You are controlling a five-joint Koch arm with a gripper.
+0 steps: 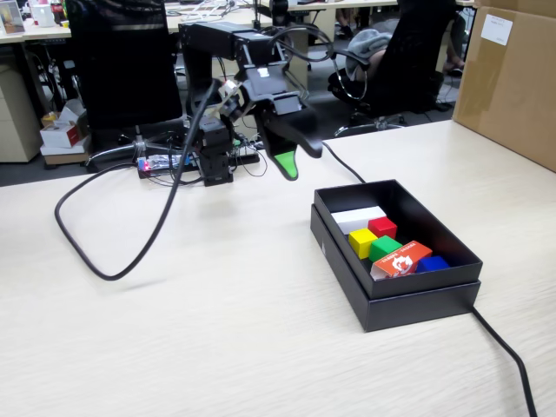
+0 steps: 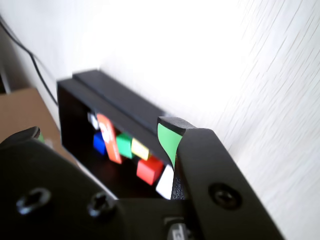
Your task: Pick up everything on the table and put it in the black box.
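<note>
- While the gripper [image 1: 289,165] hangs above the table [image 1: 217,330] at about 10 o'clock from the black box [image 1: 408,300] in the fixed view, it carries nothing; the wrist view shows its jaws parted, with the box contents visible between them.
- All three cubes lie inside the box: the red cube [image 1: 382,227], the yellow cube [image 1: 362,241] and the green cube [image 1: 385,248] sit close together in a cluster.
- Sharing the box are a white block [image 1: 358,217] at 12 o'clock of the cluster, an orange packet [image 1: 401,259] at 5 o'clock, and a blue piece [image 1: 433,262] beside the packet.
- A thick black cable [image 1: 113,261] loops over the tabletop at 9 o'clock from the box; another cable [image 1: 508,356] trails off from the box's near corner.
- A brown carton [image 1: 512,78] stands at 2 o'clock.
- The arm reaches forward from its base [image 1: 215,161], wrist bent downward, green-tipped finger [image 1: 287,164] pointing at the table, clear of the box.
</note>
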